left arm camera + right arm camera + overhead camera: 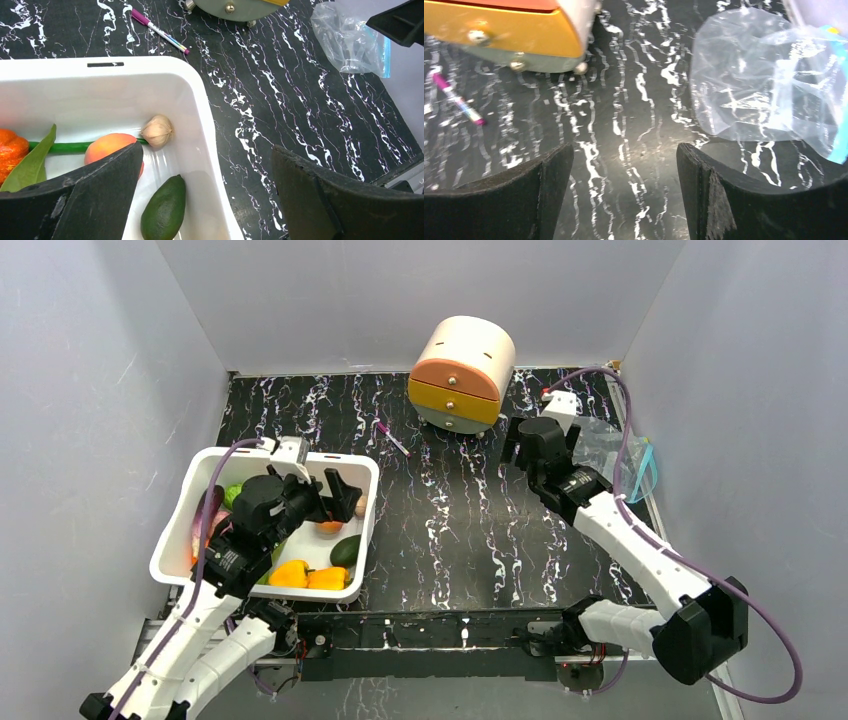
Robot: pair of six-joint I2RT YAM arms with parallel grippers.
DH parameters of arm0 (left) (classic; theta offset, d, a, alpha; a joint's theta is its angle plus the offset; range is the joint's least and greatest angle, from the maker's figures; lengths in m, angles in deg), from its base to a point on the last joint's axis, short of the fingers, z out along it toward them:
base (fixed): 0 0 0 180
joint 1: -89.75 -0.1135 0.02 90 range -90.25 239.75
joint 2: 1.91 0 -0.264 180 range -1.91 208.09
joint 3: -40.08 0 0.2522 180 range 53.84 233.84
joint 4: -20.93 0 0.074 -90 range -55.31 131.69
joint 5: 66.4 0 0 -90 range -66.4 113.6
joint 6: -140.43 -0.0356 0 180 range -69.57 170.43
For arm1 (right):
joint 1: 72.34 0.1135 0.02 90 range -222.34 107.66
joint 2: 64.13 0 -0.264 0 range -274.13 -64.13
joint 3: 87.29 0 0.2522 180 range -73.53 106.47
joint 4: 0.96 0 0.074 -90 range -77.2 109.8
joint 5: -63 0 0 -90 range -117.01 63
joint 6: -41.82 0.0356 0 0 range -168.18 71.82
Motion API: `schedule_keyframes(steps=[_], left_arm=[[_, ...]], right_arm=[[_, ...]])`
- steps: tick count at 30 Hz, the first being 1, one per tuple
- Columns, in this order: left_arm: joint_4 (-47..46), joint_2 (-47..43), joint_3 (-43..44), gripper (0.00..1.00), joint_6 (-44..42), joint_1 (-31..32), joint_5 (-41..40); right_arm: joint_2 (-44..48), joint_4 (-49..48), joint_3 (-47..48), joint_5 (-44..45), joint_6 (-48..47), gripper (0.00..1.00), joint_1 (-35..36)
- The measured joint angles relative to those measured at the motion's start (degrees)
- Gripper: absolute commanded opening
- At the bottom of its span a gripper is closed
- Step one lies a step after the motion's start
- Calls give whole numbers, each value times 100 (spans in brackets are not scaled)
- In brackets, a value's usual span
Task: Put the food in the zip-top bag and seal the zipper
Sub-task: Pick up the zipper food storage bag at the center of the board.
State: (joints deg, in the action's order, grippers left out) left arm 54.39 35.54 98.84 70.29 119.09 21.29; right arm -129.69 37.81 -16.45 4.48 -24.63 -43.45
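1. The left fingers [85, 200] are spread wide and hold nothing. They stand across the right wall of the white tub [200, 115], with one finger inside the tub and the other outside it, above the counter [280, 110].
2. The right fingers [754, 200] are also wide apart and hold nothing. They hang over the counter, well to the right of the tub.
3. The food lies inside the tub. A peach [107, 146] is partly under the inner left finger. A garlic bulb [157, 131] touches the peach at the tub's right wall.
4. A dark green oval fruit [164, 210] lies near the tub's front right corner. A long green leaf [30, 162] lies to the left of the peach.
5. Two yellow peppers [305, 576] lie at the tub's front wall, and a purple eggplant [210, 505] lies at its left side.
6. The zip-top bag [754, 85] lies crumpled on the counter, far to the right of the tub and a little behind it.
7. The zipper [386, 55] runs along the bag edge farthest from the tub. I cannot tell if it is closed.
8. A purple marker [160, 31] lies behind the tub. A round drawer box [462, 375] stands behind the tub, to its right.
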Motion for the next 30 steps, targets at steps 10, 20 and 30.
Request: schedule_keyframes(steps=[10,20,30], left_arm=[[-269,-352,-474,98,98,0,-4],[-496,-817,-715,98,184,0,-96],[-643,-909,-765,98,-83,0,15]], right_arm=[[-857,-1187,-645,479,-1019,52,-1021],[-2092,-1604,-605,247,-1257,49,-1805],[-2793,-1325,-415,197,-1331,3,-1954]])
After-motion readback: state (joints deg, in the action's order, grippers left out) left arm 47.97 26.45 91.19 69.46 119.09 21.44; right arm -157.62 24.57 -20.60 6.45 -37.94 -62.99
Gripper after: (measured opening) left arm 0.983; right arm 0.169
